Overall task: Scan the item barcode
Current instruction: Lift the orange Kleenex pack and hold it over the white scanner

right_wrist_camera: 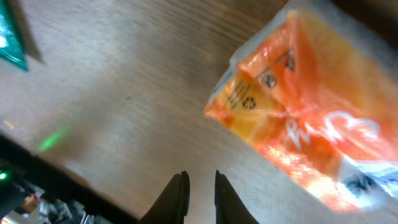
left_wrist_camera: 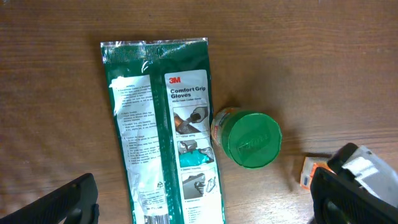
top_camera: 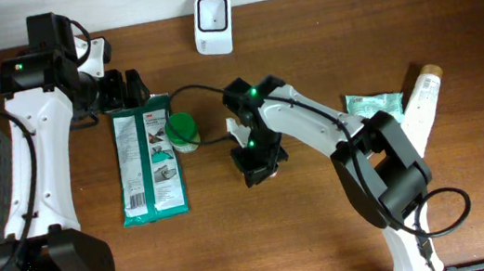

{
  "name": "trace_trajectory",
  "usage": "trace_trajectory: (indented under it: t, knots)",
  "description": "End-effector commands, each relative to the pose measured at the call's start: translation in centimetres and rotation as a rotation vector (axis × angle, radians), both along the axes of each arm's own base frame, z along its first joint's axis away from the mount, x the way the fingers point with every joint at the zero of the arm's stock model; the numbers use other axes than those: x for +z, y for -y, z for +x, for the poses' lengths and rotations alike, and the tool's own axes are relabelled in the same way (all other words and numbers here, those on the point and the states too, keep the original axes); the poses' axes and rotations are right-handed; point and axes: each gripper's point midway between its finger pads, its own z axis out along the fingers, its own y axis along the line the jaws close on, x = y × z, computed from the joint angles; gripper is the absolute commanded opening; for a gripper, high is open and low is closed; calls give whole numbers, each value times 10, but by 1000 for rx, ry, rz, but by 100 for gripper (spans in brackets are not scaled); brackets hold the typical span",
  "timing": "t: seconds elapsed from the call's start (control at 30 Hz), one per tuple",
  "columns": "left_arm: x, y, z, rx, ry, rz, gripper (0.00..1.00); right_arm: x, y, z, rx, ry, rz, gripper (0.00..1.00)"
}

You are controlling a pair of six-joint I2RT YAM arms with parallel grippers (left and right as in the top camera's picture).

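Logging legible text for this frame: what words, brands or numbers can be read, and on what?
"3M": front label of the glove package.
"Comfort Grip Gloves": same label, beside the logo.
Fine print on that package: too small to read.
Embossing on the green lid: illegible.
Print on the orange packet: blurred, unreadable.

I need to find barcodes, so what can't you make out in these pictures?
Orange packet: print blurred, right wrist view; overhead, the right arm covers it.
Glove pack: bottom end cut off by the frame edge, left wrist view; print too small overhead.
Tube: label too small, overhead.
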Motion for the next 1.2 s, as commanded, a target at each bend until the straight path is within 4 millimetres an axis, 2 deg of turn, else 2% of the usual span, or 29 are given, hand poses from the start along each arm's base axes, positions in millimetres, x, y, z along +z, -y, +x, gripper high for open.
trace_trajectory:
  t: [0.0,0.03,0.13,0.2,0.33,0.47,0.57,0.67,0.8,0.87,0.97,1.0,1.03,1.17]
  knots:
    - [0,-2,2,-12,5,4,99,-11,3,-3,-54,-3,-7,14]
    - [0,-2,2,-12,5,4,99,-15,2,0,-59,13,3,18]
    - [0,-2,2,-12,5,4,99,-20,2,16,-73,78,5,20]
    - [0,-2,2,-12,5,4,99,-21,11,34,-118,134,-30,22]
    - [0,-2,2,-12,5,4,99,-18,29,76,-215,215,7,21]
    - [0,-2,2,-12,5,4,99,-7,33,102,-272,249,96,22]
    - [0,-2,2,-12,5,4,99,14,33,126,-304,288,171,26]
    - [0,-2,2,-12,5,4,99,47,39,145,-326,328,194,26]
    - [0,-2,2,-12,5,4,99,101,56,150,-290,373,195,27]
    - [0,-2,2,-12,5,4,99,117,75,146,-253,387,160,30]
    - [0,-2,2,-12,5,4,99,112,114,140,-241,372,47,35]
    - [0,-2,2,-12,5,4,99,104,126,137,-242,352,18,40]
    - [0,-2,2,-12,5,4,99,94,134,133,-257,325,5,40]
    - [0,-2,2,-12,5,4,99,58,139,126,-266,292,-6,40]
